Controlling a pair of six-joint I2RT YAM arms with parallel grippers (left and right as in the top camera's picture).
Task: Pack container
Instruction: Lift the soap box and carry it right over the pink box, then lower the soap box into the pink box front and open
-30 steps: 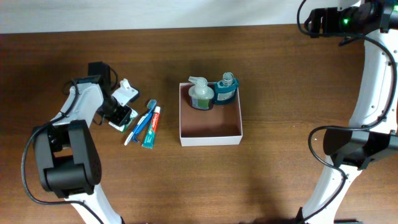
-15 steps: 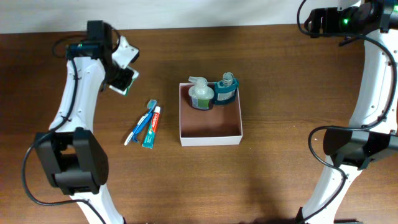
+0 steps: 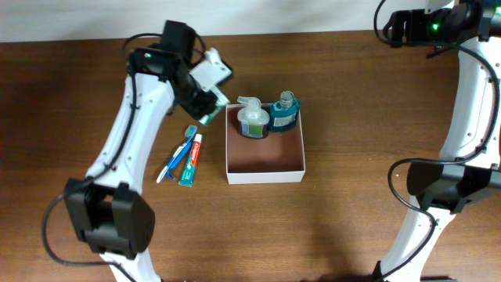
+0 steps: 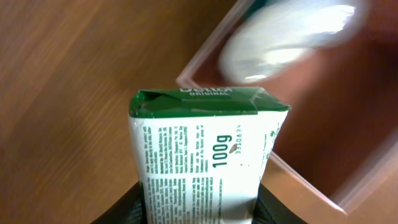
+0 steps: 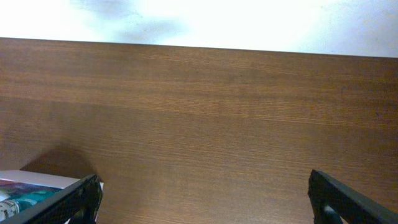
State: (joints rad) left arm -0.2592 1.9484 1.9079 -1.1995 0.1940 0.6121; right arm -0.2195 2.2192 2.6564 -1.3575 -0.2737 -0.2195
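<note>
Blurred white bottle (image 4: pixel 292 34), edge-cut container (image 4: pixel 305 180)

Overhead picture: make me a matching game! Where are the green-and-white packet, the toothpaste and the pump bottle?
Things:
1. green-and-white packet
2. toothpaste
3. pump bottle

Places:
A. standing inside the container
B. held in the left gripper, beside the container's corner
C. lying on the table, left of the container

Pairs: 1-B, 2-C, 3-A.
</note>
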